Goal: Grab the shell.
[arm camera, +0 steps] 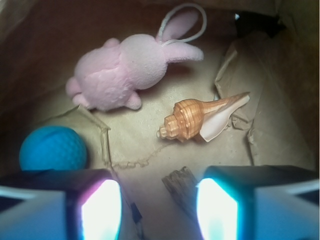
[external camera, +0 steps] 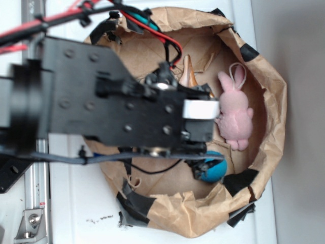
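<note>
1. Wrist view, far left: a blue ball (arm camera: pixel 53 148) with a dimpled surface rests on the brown paper floor of the paper bag (arm camera: pixel 45 60), just behind the left fingertip.
2. Left of centre: a pink plush bunny (arm camera: pixel 127 70) lies flat, ears pointing right, well apart from the ball.
3. Bottom centre: the gripper (arm camera: pixel 159 207) hangs with its jaws spread wide and nothing between the pads except a small dark wood piece (arm camera: pixel 182 187) lying on the paper.
4. Right of centre: the shell (arm camera: pixel 192 119) lies on its side on the bag floor, beyond the open jaws, blunt spiral end toward the left and pointed tip toward the upper right. It touches neither finger.
5. Exterior view: the arm covers most of the bag (external camera: pixel 269 101); the shell's tip (external camera: pixel 189 71) shows above it, the bunny (external camera: pixel 234 114) to its right.
</note>
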